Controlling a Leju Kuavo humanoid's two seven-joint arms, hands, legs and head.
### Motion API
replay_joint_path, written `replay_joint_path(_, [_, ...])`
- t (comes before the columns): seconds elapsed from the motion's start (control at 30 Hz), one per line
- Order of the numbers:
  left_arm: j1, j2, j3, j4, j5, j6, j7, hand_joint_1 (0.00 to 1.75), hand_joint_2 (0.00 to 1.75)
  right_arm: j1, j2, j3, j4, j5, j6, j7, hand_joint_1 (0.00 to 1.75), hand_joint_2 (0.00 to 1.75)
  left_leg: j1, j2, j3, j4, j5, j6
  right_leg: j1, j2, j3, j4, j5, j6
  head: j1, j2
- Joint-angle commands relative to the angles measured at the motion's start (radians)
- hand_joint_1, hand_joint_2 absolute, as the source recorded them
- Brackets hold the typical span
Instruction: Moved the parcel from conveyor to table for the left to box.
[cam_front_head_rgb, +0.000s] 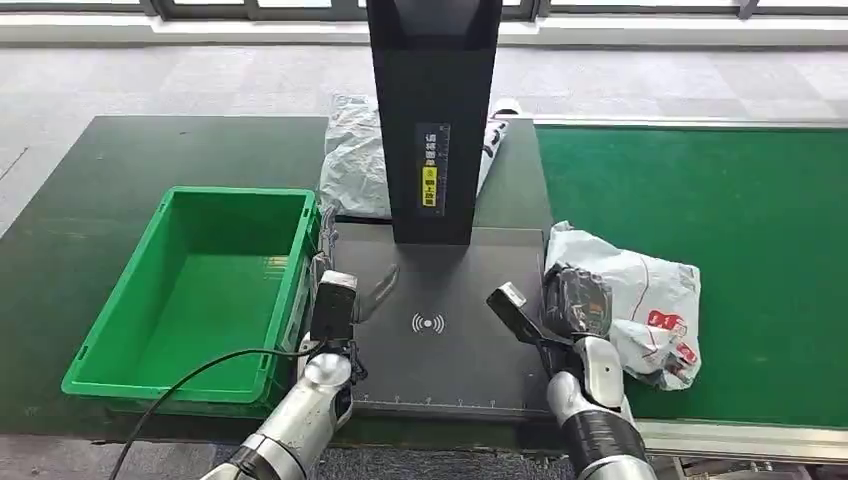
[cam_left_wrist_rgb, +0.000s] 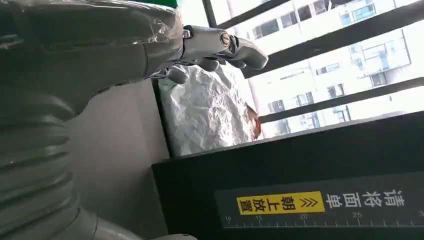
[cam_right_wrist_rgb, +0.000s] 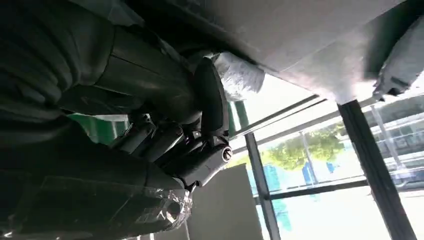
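You see the parcel (cam_front_head_rgb: 640, 300) at the right of centre in the head view: a crumpled white plastic mailing bag with red printing near its lower right corner, lying on the green conveyor (cam_front_head_rgb: 720, 200) right at its left edge, beside the dark scanner plate (cam_front_head_rgb: 440, 350). Its surface is wrinkled and puffy, and its left end lies under the right hand (cam_front_head_rgb: 570, 300). That hand rests on the bag's left end with its dark fingers (cam_front_head_rgb: 580, 295) curled over the plastic; you cannot tell for sure from these pictures whether they have closed on it. In the right wrist view a bit of the white bag (cam_right_wrist_rgb: 240, 75) shows just past the dark fingers.

The left hand (cam_front_head_rgb: 345, 295) sits at lower centre-left of the head view, over the left edge of the scanner plate and just beside the green box (cam_front_head_rgb: 200, 290). Its fingers are loosely apart and hold nothing; the left wrist view shows the pale fingers (cam_left_wrist_rgb: 220, 47) spread in the air.

A second white bag (cam_front_head_rgb: 350, 160) lies in the upper middle of the head view, behind the black scanner post (cam_front_head_rgb: 435, 110), on the dark tabletop (cam_front_head_rgb: 150, 160). The green box is open-topped.
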Motion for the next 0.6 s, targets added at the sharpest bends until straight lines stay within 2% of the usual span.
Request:
replay_joint_path(0.03, [-0.039, 0.033, 0.033, 0.013, 0.006, -0.035, 0.002, 0.00, 1.75, -0.048, 0.005, 0.477, -0.069, -0.204, 0.105, 0.026, 1.75, 1.75, 0.001, 0.006, 0.000, 0.000, 0.000, 0.000, 0.001, 0.005, -0.003, 0.001, 0.001, -0.001, 0.000, 0.000])
replay_joint_path(0.13, [-0.050, 0.037, 0.015, 0.004, -0.011, -0.026, 0.002, 0.00, 1.75, -0.043, -0.012, 0.553, -0.086, -0.268, 0.133, 0.010, 1.75, 1.75, 0.001, 0.007, 0.000, 0.000, 0.000, 0.000, 0.002, 0.005, -0.003, 0.000, 0.002, -0.002, 0.000, 0.000])
replay_joint_path(0.17, [-0.042, 0.049, 0.004, -0.028, -0.027, 0.004, 0.002, 0.00, 1.75, -0.029, -0.021, 0.596, -0.119, -0.313, 0.134, -0.045, 1.75, 1.75, 0.001, 0.005, 0.000, 0.000, 0.000, 0.000, 0.002, 0.004, -0.003, 0.001, 0.002, -0.002, 0.000, 0.000])
replay_joint_path(0.27, [-0.033, 0.072, 0.006, -0.056, -0.024, -0.008, 0.002, 0.00, 1.75, -0.006, -0.031, 0.648, -0.180, -0.334, 0.135, -0.035, 1.75, 1.75, 0.001, 0.006, 0.001, -0.001, 0.001, 0.000, 0.002, 0.005, -0.002, 0.000, 0.002, -0.002, 0.000, 0.000])
replay_joint_path(0.37, [-0.034, 0.072, 0.005, -0.058, -0.033, -0.007, 0.002, 0.00, 1.75, -0.001, -0.040, 0.662, -0.221, -0.348, 0.130, -0.031, 1.75, 1.75, 0.000, 0.010, 0.001, -0.001, 0.000, 0.000, 0.001, 0.008, -0.003, 0.000, 0.002, -0.003, 0.000, 0.000])
replay_joint_path(0.47, [-0.038, 0.070, 0.004, -0.057, -0.035, -0.006, 0.002, 0.00, 1.75, 0.001, -0.043, 0.671, -0.238, -0.349, 0.140, -0.030, 1.75, 1.75, 0.001, 0.006, 0.001, -0.001, 0.001, 0.000, 0.002, 0.004, -0.002, 0.000, 0.002, -0.003, 0.000, 0.000])
replay_joint_path(0.6, [-0.044, 0.069, 0.004, -0.054, -0.040, -0.005, 0.002, 0.00, 1.75, 0.011, -0.048, 0.686, -0.253, -0.351, 0.167, -0.028, 1.75, 1.75, 0.001, 0.008, 0.001, -0.001, 0.001, 0.000, 0.002, 0.006, -0.002, -0.001, 0.003, -0.003, 0.000, 0.000])
